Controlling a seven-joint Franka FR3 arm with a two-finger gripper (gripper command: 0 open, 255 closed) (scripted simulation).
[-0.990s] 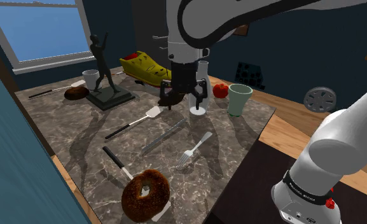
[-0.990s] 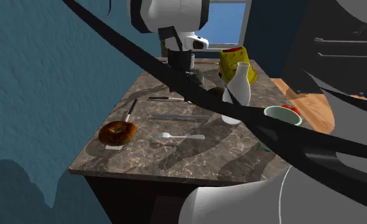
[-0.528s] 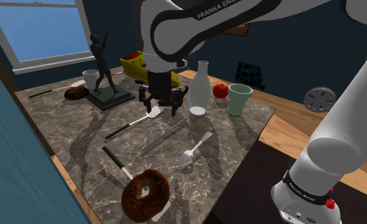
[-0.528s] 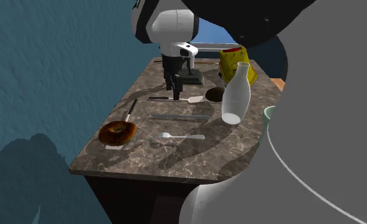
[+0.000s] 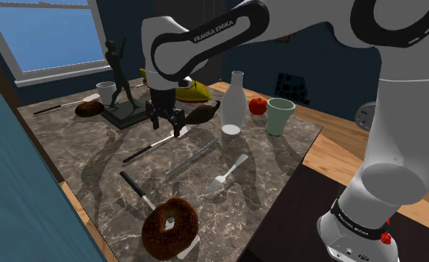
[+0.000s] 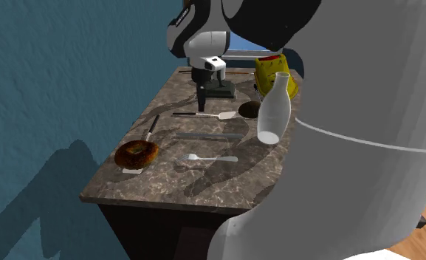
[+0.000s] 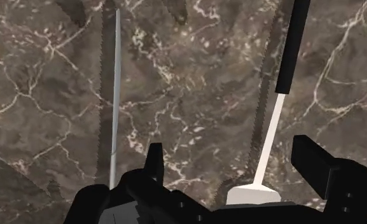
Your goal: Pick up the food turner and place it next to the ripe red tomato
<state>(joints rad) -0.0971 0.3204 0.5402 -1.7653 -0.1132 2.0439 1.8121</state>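
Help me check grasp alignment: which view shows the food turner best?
The wrist view: the food turner lies between the open jaws, black handle, white neck and blade edge plain. The shoulder view shows its whole length below the jaws; the second exterior view shows it side-on and farther off.

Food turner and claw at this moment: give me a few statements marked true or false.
1. The claw is open, its fingers either side of the food turner. True.
2. The food turner is lifted off the marble table. False: it lies on it.
3. In the shoulder view, the tomato shows between the white bottle and the pale green cup. True.
4. The bagel lies beside the tomato. False: it is at the table's opposite end.
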